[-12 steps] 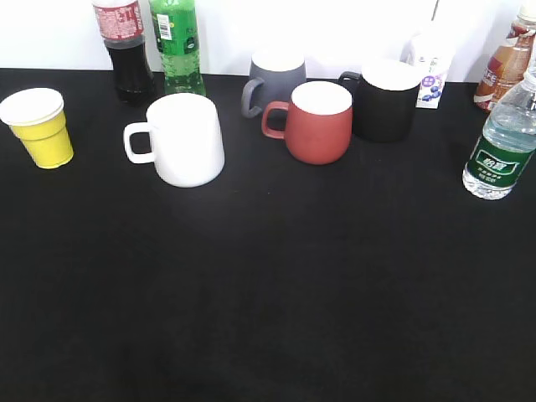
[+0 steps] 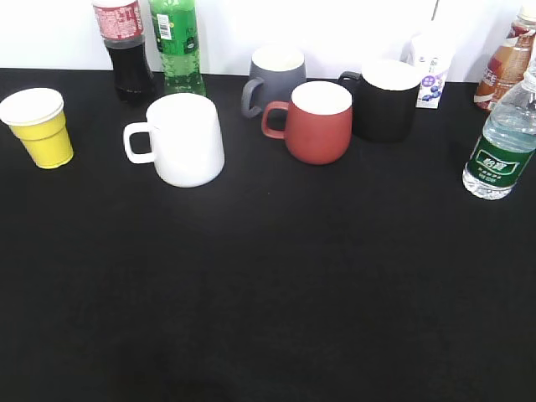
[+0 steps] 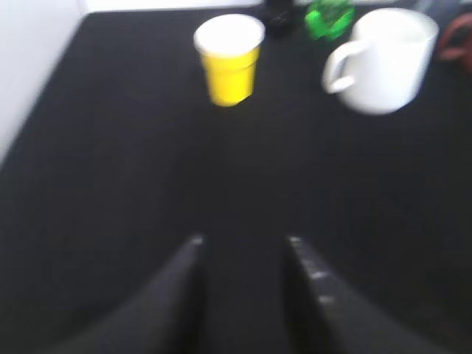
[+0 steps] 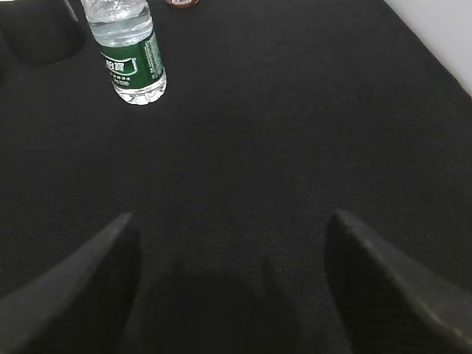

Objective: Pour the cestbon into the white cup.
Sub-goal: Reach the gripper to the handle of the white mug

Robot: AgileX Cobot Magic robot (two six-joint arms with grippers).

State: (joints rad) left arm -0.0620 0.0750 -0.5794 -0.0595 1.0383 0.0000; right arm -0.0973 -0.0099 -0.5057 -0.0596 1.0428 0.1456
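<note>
The cestbon [image 2: 501, 145], a clear bottle with a dark green label, stands upright at the right edge of the black table; it also shows in the right wrist view [image 4: 127, 51], far ahead and to the left. The white cup [image 2: 186, 140] stands upright at left of centre, handle to the left; it also shows in the left wrist view [image 3: 385, 59]. My left gripper [image 3: 243, 240] is open and empty over bare cloth, short of the cups. My right gripper [image 4: 230, 215] is wide open and empty, well short of the bottle. Neither gripper shows in the exterior view.
A yellow cup [image 2: 38, 127] stands at far left. A cola bottle [image 2: 124, 50] and a green soda bottle [image 2: 178, 46] stand at the back. A grey mug [image 2: 275, 79], red mug [image 2: 316, 121], black mug [image 2: 383, 99], small carton [image 2: 430, 69] and brown bottle [image 2: 506, 65] stand behind.
</note>
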